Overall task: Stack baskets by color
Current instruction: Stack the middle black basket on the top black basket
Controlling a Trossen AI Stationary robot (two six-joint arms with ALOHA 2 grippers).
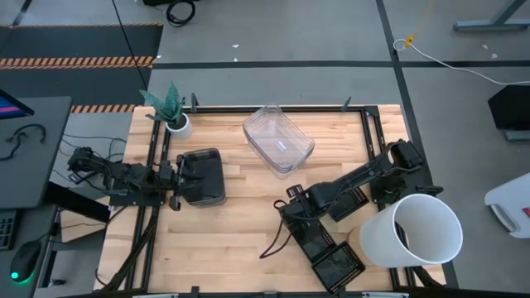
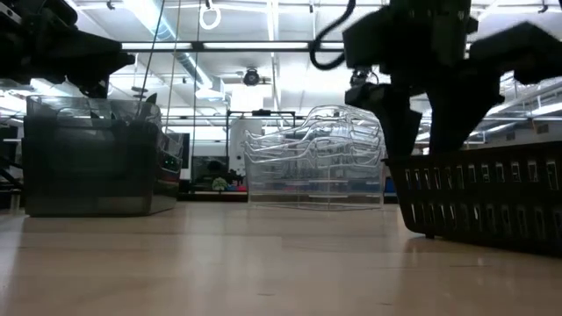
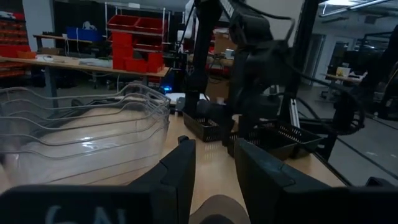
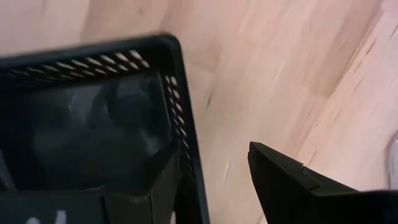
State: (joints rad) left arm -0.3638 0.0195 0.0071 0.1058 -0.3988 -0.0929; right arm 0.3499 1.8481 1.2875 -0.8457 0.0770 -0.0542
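Wooden table (image 1: 240, 223); right claw (image 4: 211, 180) straddles black basket (image 4: 93, 124) wall.

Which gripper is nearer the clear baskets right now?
Right. The left gripper sits at the grey baskets, just across from the clear baskets; the right gripper is nearer, over the black baskets.

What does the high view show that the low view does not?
High view only: the plant pot, the white bucket, both arms whole, the left gripper at the grey baskets' edge, and the right gripper open over the black baskets. Low view only: the stacks' side profiles, with the clear baskets' nested rims, and the room behind. Both: all three basket stacks on the wooden table.
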